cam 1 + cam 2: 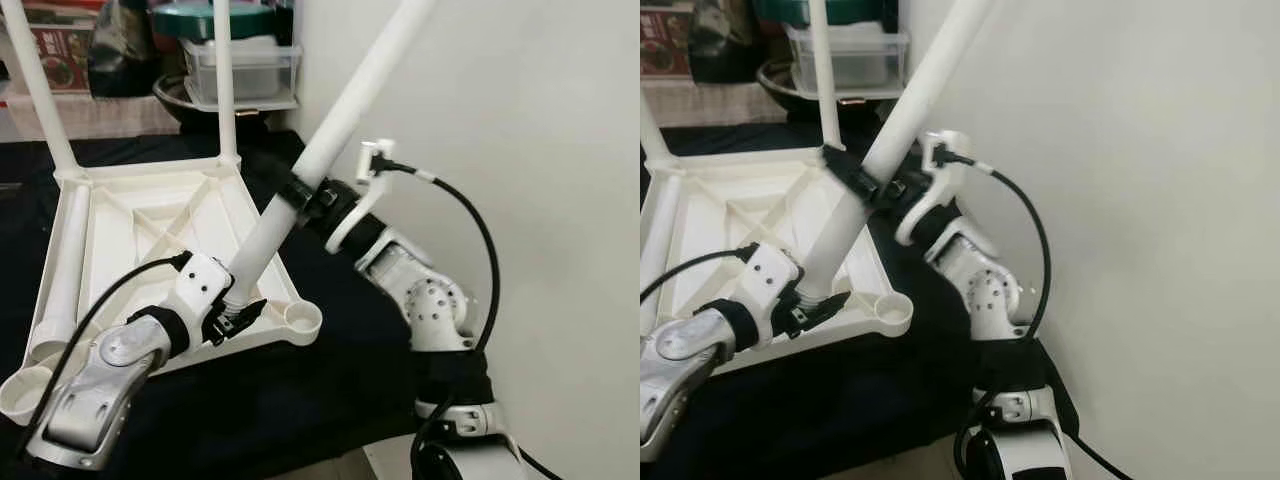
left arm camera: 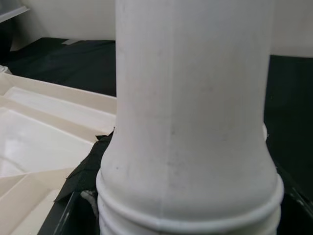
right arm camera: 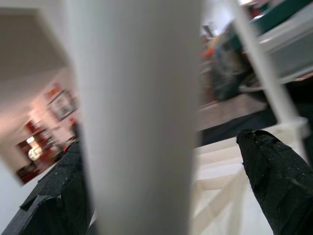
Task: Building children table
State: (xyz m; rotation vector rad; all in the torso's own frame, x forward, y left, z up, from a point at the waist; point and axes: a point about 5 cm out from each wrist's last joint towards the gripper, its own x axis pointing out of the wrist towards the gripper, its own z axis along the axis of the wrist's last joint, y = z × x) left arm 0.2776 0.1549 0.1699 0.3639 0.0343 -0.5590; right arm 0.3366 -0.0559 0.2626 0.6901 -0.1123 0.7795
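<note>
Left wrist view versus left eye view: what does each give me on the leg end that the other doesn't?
Left wrist view alone: the ridged rings at the leg's lower end, close up. Left eye view alone: the empty corner socket, both grippers on the leg, left gripper at the bottom, right gripper higher, and two legs already upright at the tabletop's far corners. Both: the leg and the upturned tabletop on dark cloth.
</note>
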